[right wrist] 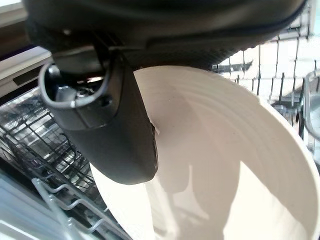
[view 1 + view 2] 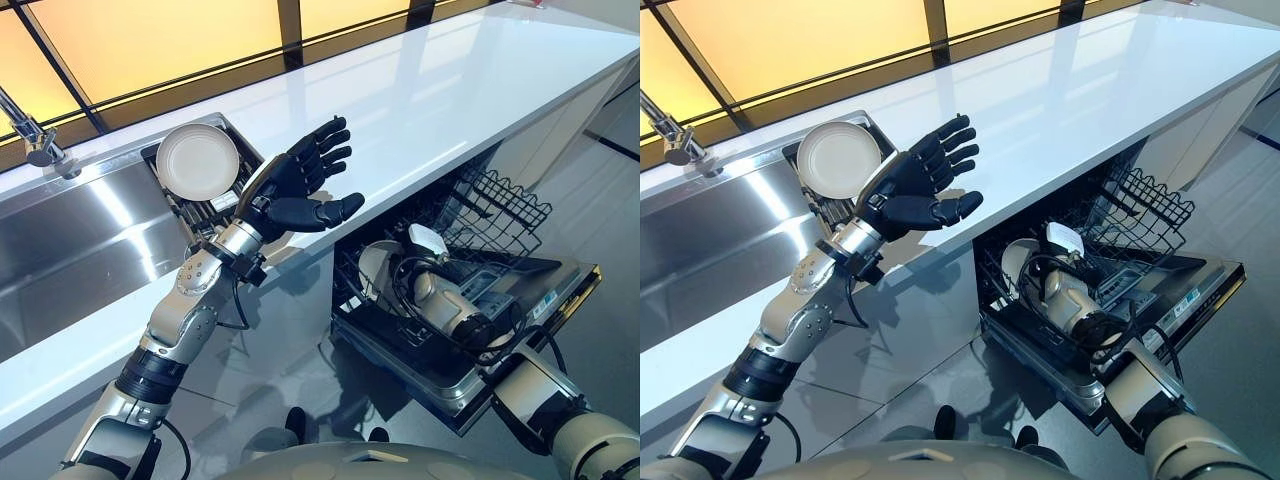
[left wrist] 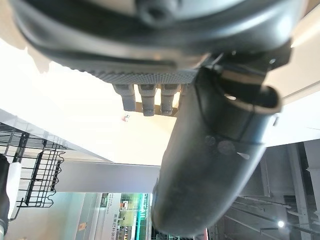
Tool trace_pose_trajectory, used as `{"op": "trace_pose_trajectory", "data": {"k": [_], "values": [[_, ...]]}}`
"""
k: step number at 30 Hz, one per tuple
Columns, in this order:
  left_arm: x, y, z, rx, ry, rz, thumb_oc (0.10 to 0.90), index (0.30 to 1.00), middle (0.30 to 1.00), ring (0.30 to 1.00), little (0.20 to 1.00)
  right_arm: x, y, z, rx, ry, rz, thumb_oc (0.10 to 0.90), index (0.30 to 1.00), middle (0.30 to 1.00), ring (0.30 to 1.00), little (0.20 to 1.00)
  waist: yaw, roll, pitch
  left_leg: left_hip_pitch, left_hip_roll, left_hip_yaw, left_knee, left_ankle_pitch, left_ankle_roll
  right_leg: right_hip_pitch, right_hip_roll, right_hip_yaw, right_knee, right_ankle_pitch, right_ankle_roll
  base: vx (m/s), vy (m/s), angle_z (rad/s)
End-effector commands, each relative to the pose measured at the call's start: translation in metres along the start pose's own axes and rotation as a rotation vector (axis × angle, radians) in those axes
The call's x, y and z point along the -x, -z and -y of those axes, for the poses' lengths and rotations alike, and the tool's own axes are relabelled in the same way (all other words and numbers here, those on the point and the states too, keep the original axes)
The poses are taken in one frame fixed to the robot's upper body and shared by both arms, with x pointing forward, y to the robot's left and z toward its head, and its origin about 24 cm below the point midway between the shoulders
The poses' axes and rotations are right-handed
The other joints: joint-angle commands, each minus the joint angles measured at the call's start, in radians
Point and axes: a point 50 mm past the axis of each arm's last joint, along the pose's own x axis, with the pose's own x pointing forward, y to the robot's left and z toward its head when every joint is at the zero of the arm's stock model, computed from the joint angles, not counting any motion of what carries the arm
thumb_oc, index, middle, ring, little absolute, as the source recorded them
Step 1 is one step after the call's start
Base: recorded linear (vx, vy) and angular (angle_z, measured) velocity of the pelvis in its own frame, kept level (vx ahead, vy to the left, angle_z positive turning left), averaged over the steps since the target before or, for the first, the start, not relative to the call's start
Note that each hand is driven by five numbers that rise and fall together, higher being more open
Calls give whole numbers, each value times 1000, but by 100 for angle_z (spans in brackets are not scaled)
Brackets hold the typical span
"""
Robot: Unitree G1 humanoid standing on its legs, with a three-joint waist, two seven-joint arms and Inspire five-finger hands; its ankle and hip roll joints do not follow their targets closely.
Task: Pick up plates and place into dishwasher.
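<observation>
A round white plate (image 2: 197,161) lies flat on the dark drying rack (image 2: 205,212) at the sink's right end. My left hand (image 2: 295,185) hovers just right of it over the counter's front edge, open, fingers spread and holding nothing; its thumb (image 3: 210,165) sticks straight out. Down in the open dishwasher, my right hand (image 2: 425,242) is shut on a second white plate (image 1: 225,165), with the thumb (image 1: 115,120) pressed on its face. This plate (image 2: 372,268) stands among the tines of the lower rack (image 2: 350,300).
The white counter (image 2: 450,90) runs to the far right. A steel sink (image 2: 70,240) with a faucet (image 2: 35,135) lies at the left. The dishwasher door (image 2: 545,300) hangs open, and a wire basket (image 2: 500,205) juts out above the lower rack.
</observation>
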Motion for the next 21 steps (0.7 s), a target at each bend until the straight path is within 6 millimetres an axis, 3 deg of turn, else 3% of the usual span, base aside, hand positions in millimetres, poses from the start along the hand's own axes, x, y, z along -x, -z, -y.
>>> {"op": "trace_pose_trajectory", "data": {"k": [1,6,12,13,14,21], "values": [[-22,-57,16,-54,141,264,800,900,900,900,900,11,-76,1,-264,-82,331,100,300,300,300,200,41,-39,-41,27,-70,-7,1,-84,27,45,-22,8,7,-13,45,0,0,0],[-19,-54,15,-49,145,262,800,900,900,900,900,19,-89,-3,-404,-148,427,100,300,300,300,200,42,-37,-44,27,-70,-12,1,-81,25,46,-22,5,7,-14,43,0,0,0],[-19,-52,13,-45,141,259,800,900,900,900,900,25,-97,-8,-443,-258,497,114,312,312,312,214,42,-41,-46,27,-71,-15,1,-80,24,47,-21,2,7,-16,41,0,0,0],[-19,-52,12,-45,140,259,800,900,900,900,900,25,-97,-10,-446,-279,500,256,434,434,434,356,42,-42,-47,27,-71,-16,1,-80,24,47,-21,1,7,-16,41,0,0,0],[-18,-52,11,-44,139,259,800,900,900,900,900,27,-96,-12,-455,-298,505,800,900,900,900,900,43,-43,-49,26,-71,-16,1,-79,24,48,-21,1,7,-16,41,0,0,0],[-18,-51,13,-49,145,262,800,900,900,900,900,28,-91,-13,-484,-289,502,800,900,900,900,900,34,-45,-46,32,-68,-10,1,-80,23,51,-20,4,7,-15,40,0,0,0]]}}
